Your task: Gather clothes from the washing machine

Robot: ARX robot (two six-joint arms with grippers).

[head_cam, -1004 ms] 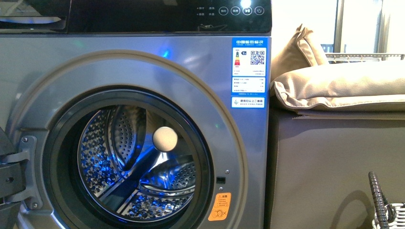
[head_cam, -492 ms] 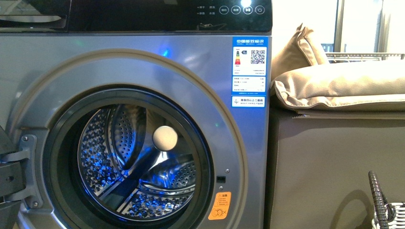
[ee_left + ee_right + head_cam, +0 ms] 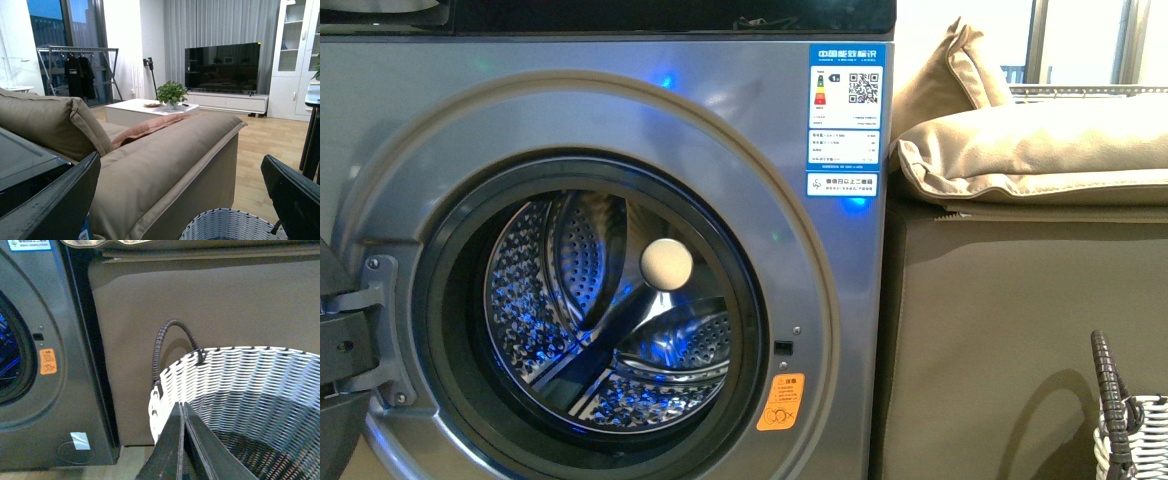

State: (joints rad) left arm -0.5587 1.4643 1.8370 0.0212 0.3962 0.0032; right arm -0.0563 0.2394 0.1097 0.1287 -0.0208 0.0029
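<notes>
1. Left gripper (image 3: 180, 200) is spread wide. From my left wrist cam I see both black fingers (image 3: 55, 200) at the frame edges with nothing between them, and it's aimed out across the tan sofa (image 3: 165, 155) toward the living room, with the rim of the woven basket (image 3: 225, 227) just below.

2. Right gripper (image 3: 183, 440) is pinched together with the fingers meeting along a thin seam. It hangs over the open mouth of the basket (image 3: 240, 385). I can't see any fabric caught in it.

3. Neither arm shows in the front cam.

4. Compared with half a second back, the front view has tipped down a bit. The black control panel (image 3: 670, 15) is nearly cut off at the top now, and its buttons are out of frame. Drum contents look the same.

5. The washing machine (image 3: 620, 90) is brushed grey metal and its door is swung open at the left. The perforated steel drum (image 3: 590, 320) glows blue inside, with a round pale knob (image 3: 666, 264) at the back. There's a blue energy label (image 3: 846, 105) and an orange sticker (image 3: 780, 402) on the front.

6. I can't spot the clothes in any view. The drum looks bare, and what I see of the basket's inside is just white-and-grey weave with a dark wrapped handle (image 3: 172, 337).
</notes>
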